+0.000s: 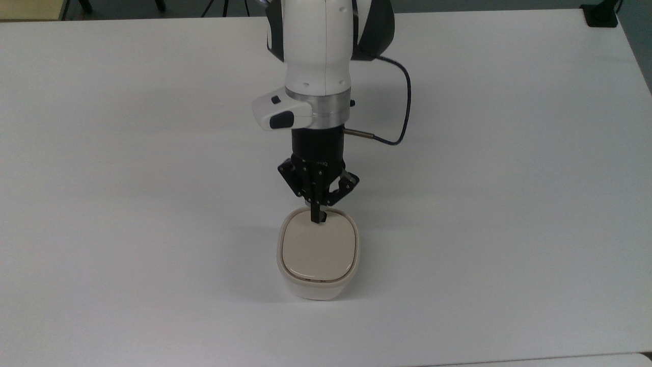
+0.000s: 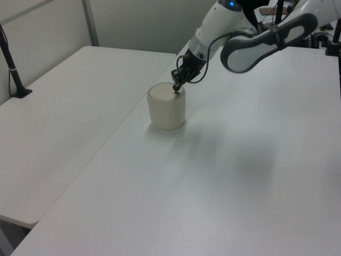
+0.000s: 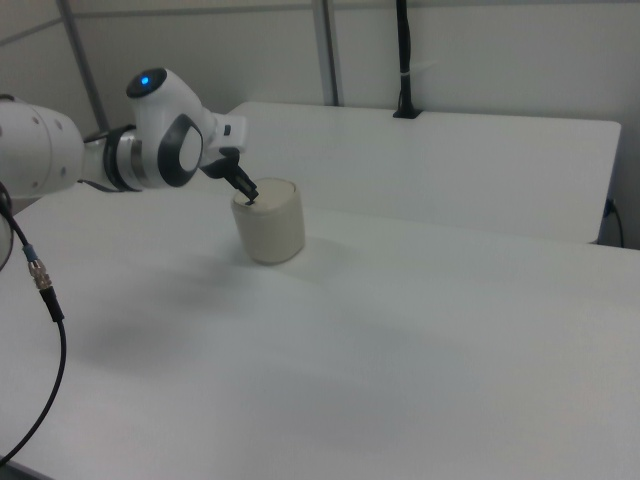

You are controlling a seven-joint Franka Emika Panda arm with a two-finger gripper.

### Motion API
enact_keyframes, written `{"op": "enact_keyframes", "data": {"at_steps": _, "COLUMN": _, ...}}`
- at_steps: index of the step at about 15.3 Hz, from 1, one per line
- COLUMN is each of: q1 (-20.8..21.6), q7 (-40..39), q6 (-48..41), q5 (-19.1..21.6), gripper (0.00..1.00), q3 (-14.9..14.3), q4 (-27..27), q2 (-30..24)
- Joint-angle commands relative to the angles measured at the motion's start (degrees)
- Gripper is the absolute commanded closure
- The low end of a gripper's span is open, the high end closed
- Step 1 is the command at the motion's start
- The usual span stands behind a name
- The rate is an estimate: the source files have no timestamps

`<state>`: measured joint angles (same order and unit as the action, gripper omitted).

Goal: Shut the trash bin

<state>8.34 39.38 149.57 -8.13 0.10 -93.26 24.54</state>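
Note:
The trash bin [image 1: 317,285] is a small cream-white rounded-square tub on the white table. Its beige lid [image 1: 318,251] lies flat inside the rim, down on the bin. The bin [image 2: 167,109] stands upright in the left view and the bin [image 3: 268,222] sits mid-table in the right view. My gripper [image 1: 317,218] is shut, its black fingertips together and pointing down at the lid's edge nearest the arm, touching or just above it. The gripper [image 2: 176,89] and the gripper [image 3: 250,194] meet the bin's top rim in both side views.
A black cable [image 1: 402,107] loops off the wrist on the top view's right. A seam between two tables [image 2: 122,117] runs past the bin in the left view. A black post [image 2: 11,69] stands at the left view's far left, another post [image 3: 403,60] at the right view's back.

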Motion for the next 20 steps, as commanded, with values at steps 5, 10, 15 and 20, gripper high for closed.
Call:
{"op": "enact_keyframes", "data": {"at_steps": 5, "q1": -2.7, "q7": -4.8, "q6": -31.0, "q5": 4.5, "gripper": 0.44, "q3": 2.6, "q4": -3.1, "q2": -20.0}}
{"op": "enact_keyframes", "data": {"at_steps": 10, "q1": -3.8, "q7": -15.6, "q6": -50.2, "q5": 9.1, "gripper": 0.00, "q3": 2.6, "q4": -3.7, "q2": -28.9}}
{"op": "enact_keyframes", "data": {"at_steps": 15, "q1": -9.2, "q7": -33.5, "q6": -59.2, "q5": 12.6, "gripper": 0.00, "q3": 2.6, "q4": -3.6, "q2": -32.5}}
{"op": "enact_keyframes", "data": {"at_steps": 20, "q1": -11.5, "q7": -44.6, "q6": -58.4, "q5": 11.7, "gripper": 0.00, "q3": 2.5, "q4": -1.9, "q2": -30.4}}
